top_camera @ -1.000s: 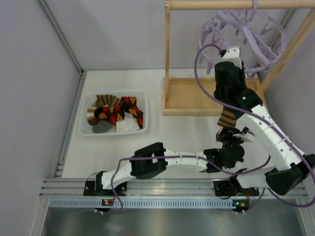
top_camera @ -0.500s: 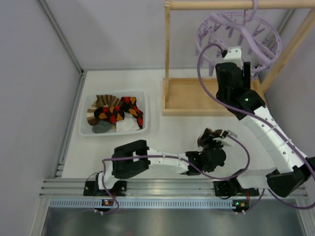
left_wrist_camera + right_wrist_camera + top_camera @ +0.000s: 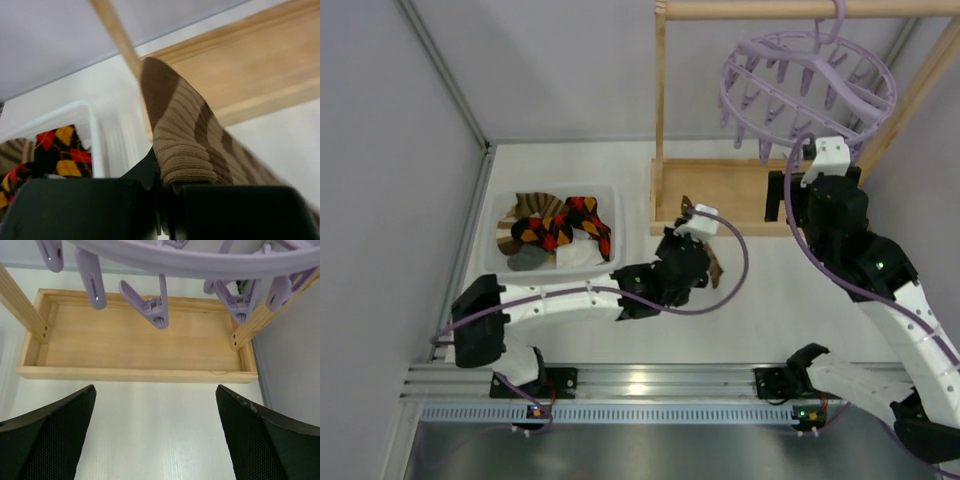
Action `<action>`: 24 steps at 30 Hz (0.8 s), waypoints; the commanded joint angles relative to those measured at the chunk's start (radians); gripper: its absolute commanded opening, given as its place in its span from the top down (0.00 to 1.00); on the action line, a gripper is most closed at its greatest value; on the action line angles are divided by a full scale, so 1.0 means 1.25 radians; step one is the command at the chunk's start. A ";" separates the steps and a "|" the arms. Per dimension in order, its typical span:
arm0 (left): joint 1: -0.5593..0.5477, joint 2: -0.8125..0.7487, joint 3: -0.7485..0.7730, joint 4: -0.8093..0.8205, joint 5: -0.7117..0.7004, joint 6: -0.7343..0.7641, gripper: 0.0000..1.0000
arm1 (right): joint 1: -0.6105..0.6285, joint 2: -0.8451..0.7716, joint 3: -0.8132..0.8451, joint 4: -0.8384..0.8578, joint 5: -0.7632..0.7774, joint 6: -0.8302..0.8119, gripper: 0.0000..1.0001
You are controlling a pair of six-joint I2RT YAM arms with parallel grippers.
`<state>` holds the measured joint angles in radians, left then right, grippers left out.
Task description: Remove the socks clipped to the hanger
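My left gripper [image 3: 695, 250] is shut on a brown-and-tan striped sock [image 3: 713, 268], held above the table just right of the bin. In the left wrist view the sock [image 3: 190, 135] rises from between the closed jaws of that gripper [image 3: 167, 186]. The lavender hanger [image 3: 808, 85] hangs from the wooden rail at the top right. The pegs [image 3: 156, 310] that show under its ring [image 3: 190, 260] hold nothing. My right gripper [image 3: 155, 435] is open and empty, below and in front of the hanger. It faces the rack's wooden base [image 3: 140, 340].
A white bin [image 3: 492, 268] at the left holds striped, diamond-patterned [image 3: 565, 225], white and grey socks. The wooden rack's post [image 3: 660, 110] and base [image 3: 720, 195] stand between the bin and the hanger. Grey walls close in on both sides.
The left gripper has carried the striped sock from in front of the right arm leftward and away, toward the bin. The right gripper has opened wide and drawn back down from the hanger.
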<state>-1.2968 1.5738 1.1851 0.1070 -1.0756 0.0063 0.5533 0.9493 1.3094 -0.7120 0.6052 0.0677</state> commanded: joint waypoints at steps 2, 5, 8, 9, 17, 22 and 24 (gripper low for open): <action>0.096 -0.142 -0.031 -0.164 0.003 -0.139 1.00 | -0.003 -0.083 -0.045 -0.011 -0.063 0.043 0.01; 0.166 -0.218 -0.041 -0.223 0.008 -0.180 1.00 | -0.005 -0.111 -0.087 0.009 -0.028 0.044 0.01; 0.257 -0.270 -0.048 -0.276 0.036 -0.210 1.00 | -0.003 -0.113 -0.110 0.014 -0.015 0.051 0.01; 0.310 -0.278 -0.047 -0.292 0.049 -0.220 1.00 | -0.005 -0.115 -0.116 0.015 -0.017 0.053 0.01; 0.665 -0.307 -0.041 -0.419 0.278 -0.347 1.00 | -0.005 -0.136 -0.138 0.030 -0.041 0.067 0.01; 0.862 -0.233 -0.066 -0.418 0.372 -0.390 1.00 | -0.003 -0.156 -0.147 0.030 -0.045 0.066 0.01; 0.897 -0.181 -0.067 -0.417 0.370 -0.394 1.00 | -0.005 -0.165 -0.148 0.027 -0.050 0.066 0.01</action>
<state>-0.2230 1.2671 1.1168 -0.3927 -0.6952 -0.4358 0.5518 0.7685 1.1252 -0.7033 0.5636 0.1356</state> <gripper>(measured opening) 0.024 0.993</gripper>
